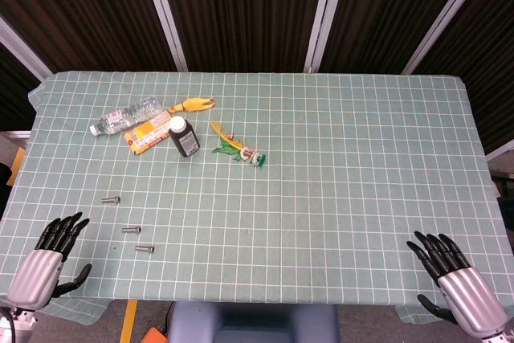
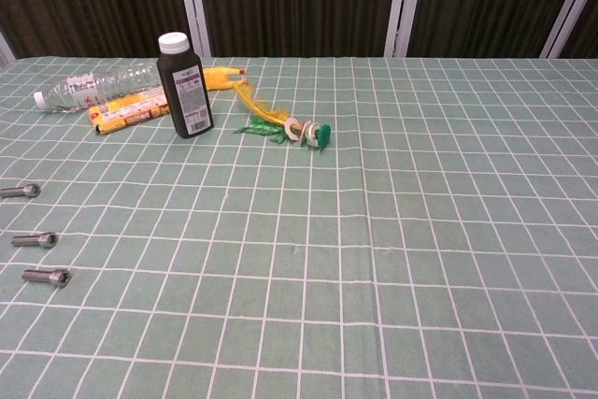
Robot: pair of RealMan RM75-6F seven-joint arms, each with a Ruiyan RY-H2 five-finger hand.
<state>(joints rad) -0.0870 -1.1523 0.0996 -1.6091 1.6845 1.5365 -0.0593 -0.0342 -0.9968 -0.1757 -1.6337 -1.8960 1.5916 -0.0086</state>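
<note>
This looks like a robotics lab test bench rather than a home: a surface (image 1: 337, 158) under a green cloth with a white grid, backed by dark corrugated panels (image 1: 241, 14) in pale metal framing across the top of the frame, with unrelated odd items scattered at upper left.

I'm seeing even, bright overhead light; the brown bottle (image 2: 185, 84) is casting only a faint shadow, nothing is glaring, and both views are staying sharp throughout.
</note>
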